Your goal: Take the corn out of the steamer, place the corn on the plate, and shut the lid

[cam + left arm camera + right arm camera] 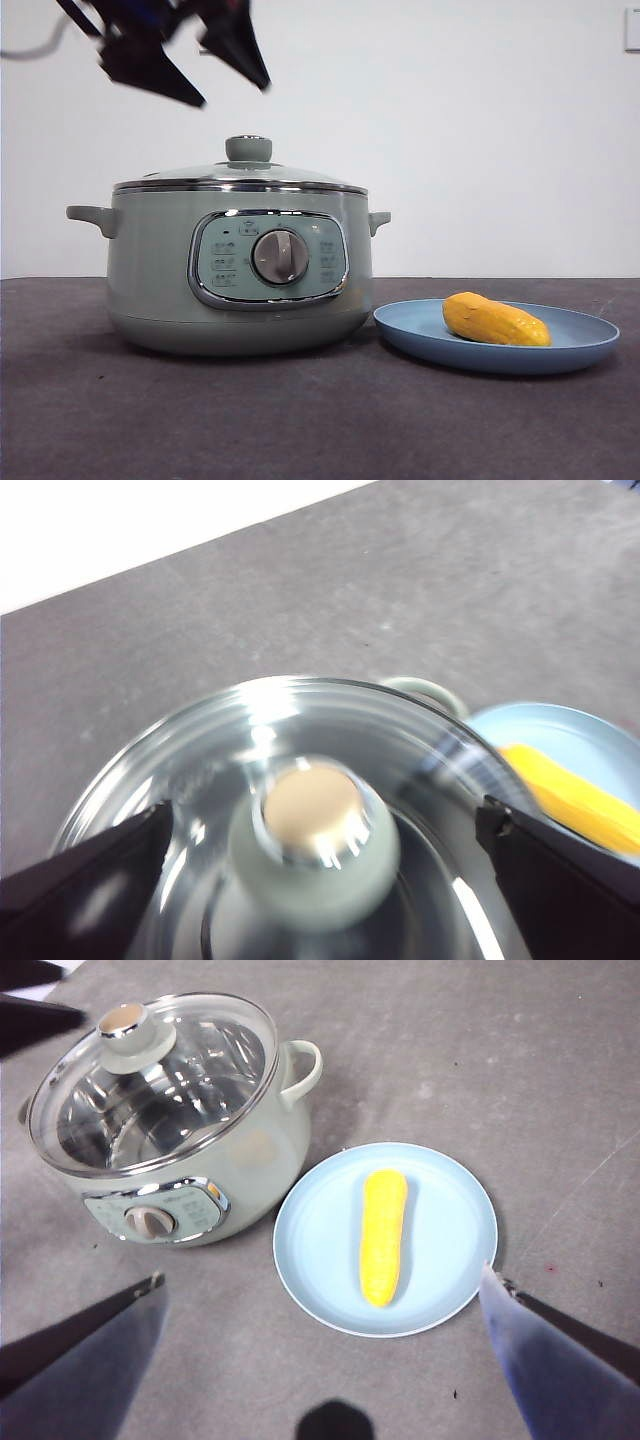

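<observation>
Your left pincer [200, 75] hangs spread wide above the lid [240, 176], not touching its knob [312, 830]. The lid sits shut on the steamer [160, 270]. The corn [383, 1235] lies on the plate [450, 1210] beside it on the tabletop [560, 1070]. Your right pincer [325, 1295] is spread wide too, high above them.

Left gripper [200, 75] — black, pointed wedge jaws, blue glimpse above. Right gripper [320, 1285] — dark tapering jaws, bluish sheen.
</observation>
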{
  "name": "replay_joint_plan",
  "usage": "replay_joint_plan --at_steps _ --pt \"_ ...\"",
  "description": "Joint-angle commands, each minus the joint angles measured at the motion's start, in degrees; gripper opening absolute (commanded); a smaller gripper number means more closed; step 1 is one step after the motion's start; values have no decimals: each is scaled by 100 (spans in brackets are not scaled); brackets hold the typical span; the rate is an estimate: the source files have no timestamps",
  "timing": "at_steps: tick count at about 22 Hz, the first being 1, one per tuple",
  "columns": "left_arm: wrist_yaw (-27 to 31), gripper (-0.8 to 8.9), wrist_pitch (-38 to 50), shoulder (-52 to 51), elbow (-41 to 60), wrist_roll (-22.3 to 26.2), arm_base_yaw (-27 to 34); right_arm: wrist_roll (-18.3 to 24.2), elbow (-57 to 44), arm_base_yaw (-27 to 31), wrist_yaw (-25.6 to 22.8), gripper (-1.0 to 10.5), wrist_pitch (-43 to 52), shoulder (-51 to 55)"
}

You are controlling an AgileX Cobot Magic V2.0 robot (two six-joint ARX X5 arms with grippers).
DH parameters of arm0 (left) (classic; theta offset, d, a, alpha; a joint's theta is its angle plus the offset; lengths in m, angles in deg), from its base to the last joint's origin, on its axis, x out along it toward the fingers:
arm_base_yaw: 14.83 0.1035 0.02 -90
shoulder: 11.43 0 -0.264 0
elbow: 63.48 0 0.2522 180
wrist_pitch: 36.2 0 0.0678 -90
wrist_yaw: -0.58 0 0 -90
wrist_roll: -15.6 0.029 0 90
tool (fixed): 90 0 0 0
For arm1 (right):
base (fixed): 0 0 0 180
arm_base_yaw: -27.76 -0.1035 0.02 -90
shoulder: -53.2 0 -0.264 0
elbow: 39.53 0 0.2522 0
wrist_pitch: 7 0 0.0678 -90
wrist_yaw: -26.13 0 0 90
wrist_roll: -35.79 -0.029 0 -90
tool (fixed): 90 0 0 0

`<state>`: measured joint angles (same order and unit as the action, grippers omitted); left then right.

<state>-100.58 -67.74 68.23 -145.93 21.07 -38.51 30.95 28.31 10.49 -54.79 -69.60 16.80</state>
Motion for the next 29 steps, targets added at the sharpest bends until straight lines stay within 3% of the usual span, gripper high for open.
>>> replay_joint_plan --at_steps 1,4,13,17,19,20,29 --pt "-146 577 -605 -570 -7 -184 -9 140 -42 -9 173 567 -72 13" --pt "-304 501 -1333 -1272 -7 -317 -7 216 -42 -9 461 566 -190 4" --pt "-590 476 -3023 -2948 -7 -590 -9 356 -42 -7 1187 553 -787 -72" --pt "-579 161 -3611 -3259 -7 -590 -7 365 -42 -9 1202 279 -933 -83" --pt "-581 -14 -3777 -3316 -7 -590 -7 365 -42 -9 1200 31 -949 -83" --pt "-581 -10 -3825 -3318 -7 -590 -7 372 -42 -9 1200 -25 -949 -83" --pt "-564 -4 -3886 -3296 -7 -590 -7 343 -42 -7 1178 1 -957 -83"
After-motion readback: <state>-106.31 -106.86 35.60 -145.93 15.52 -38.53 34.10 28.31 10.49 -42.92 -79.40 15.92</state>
